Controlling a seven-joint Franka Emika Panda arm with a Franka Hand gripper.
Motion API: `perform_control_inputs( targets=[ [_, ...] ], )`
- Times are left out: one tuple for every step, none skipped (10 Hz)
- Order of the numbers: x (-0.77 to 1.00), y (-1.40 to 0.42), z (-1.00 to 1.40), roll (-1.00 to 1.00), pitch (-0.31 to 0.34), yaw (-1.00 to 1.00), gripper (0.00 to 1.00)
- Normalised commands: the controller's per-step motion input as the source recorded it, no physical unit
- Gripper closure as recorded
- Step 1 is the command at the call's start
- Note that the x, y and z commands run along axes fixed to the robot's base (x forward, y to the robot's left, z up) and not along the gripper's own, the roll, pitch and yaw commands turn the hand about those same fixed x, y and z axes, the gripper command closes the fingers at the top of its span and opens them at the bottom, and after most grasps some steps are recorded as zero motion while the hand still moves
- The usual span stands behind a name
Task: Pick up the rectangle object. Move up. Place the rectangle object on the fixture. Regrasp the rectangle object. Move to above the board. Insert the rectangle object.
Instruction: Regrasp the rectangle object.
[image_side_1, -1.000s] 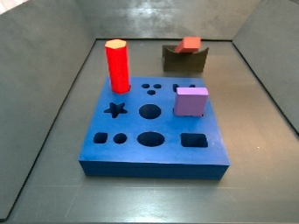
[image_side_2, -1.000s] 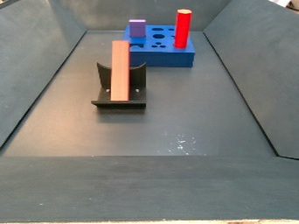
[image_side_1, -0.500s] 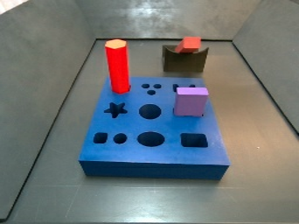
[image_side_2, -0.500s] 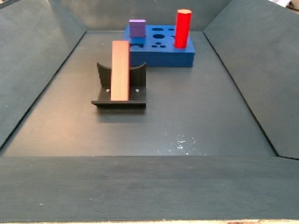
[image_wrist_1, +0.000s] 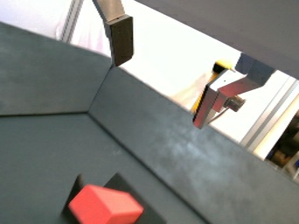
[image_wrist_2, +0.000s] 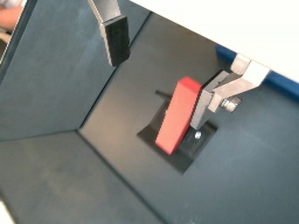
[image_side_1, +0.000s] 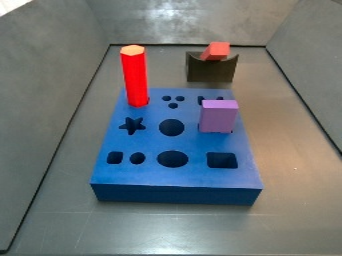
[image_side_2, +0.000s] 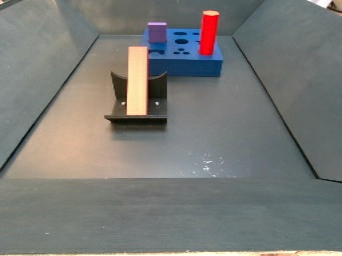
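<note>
Above dark grey floor (image_side_2: 201, 130), open end effector (image_wrist_2: 163, 70).

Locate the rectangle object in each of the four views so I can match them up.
Wrist view: rectangle object, only its end shows, gripper open above.
Wrist view, between the fingers, untouched.
Side view, at the back.
Side view, mid-left.
Shared landmark: it rests on the fixture.
</note>
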Motion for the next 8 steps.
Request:
perform_control_inputs(
  targets=[
    [0.24, -0.06, -0.02, 0.83, 0.23, 0.26, 0.0],
    [0.26, -0.06, -0.02, 0.67, 0.193, 0.28, 0.0],
    [0.3, -0.07, -0.02, 0.46, 0.137, 0.29, 0.0],
    [0.32, -0.06, -0.02, 0.35, 0.113, 0.29, 0.0],
    [0.35, -0.05, 0.0, 0.23, 0.062, 0.27, 0.0],
    [0.35, -0.05, -0.01, 0.2, 0.023, 0.26, 0.0],
    [0.34, -0.06, -0.02, 0.19, -0.007, 0.22, 0.0],
    [0.33, -0.06, -0.02, 0.19, -0.013, 0.19, 0.0]
  ],
)
